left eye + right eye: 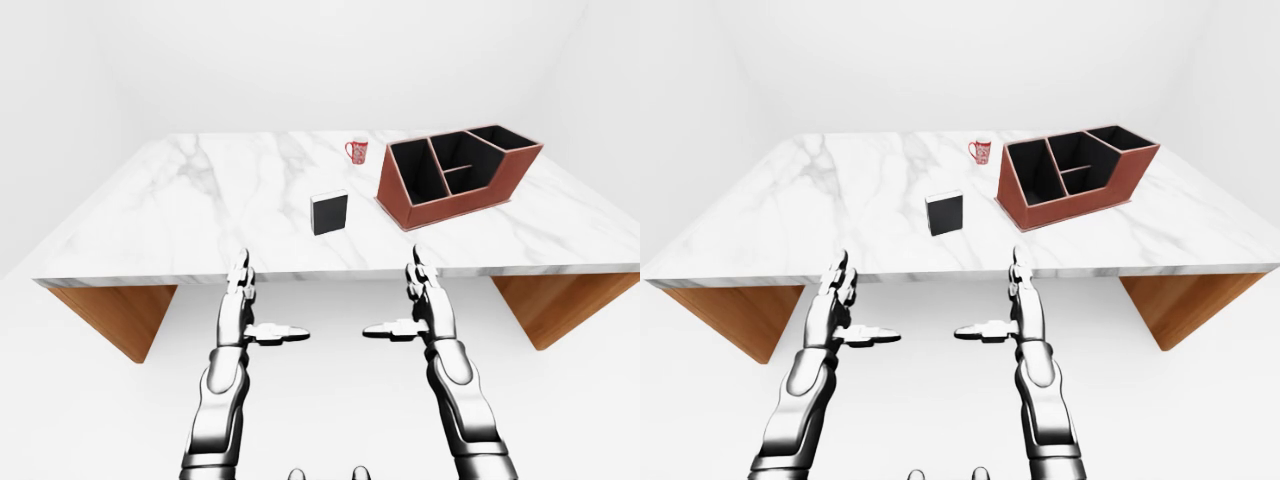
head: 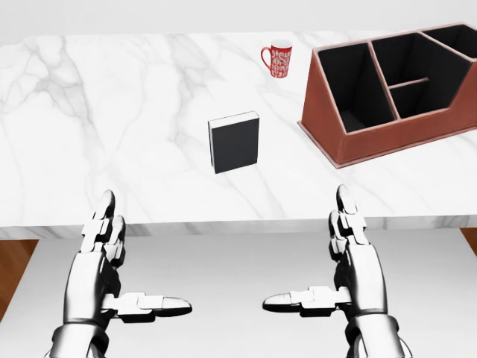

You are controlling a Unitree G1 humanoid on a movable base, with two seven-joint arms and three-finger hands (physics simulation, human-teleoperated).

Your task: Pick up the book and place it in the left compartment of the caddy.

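both hands, left hand (image 2: 104, 257) and right hand (image 2: 350, 253), hang released below the table (image 2: 112, 134) edge, book (image 2: 234, 142) untouched.

The white marble table (image 1: 200, 200) on wooden supports carries three items. The book (image 2: 234, 142) stands upright left of the caddy (image 2: 395, 142). The red mug (image 2: 278, 58) stands beyond the caddy's left corner.

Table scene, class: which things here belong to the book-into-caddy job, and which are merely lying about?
Belong to the job:
book, standing on the table
caddy, its left compartment empty
left hand and right hand, both open, short of the table

Lying about:
mug, beside the caddy
table, only bearing the things
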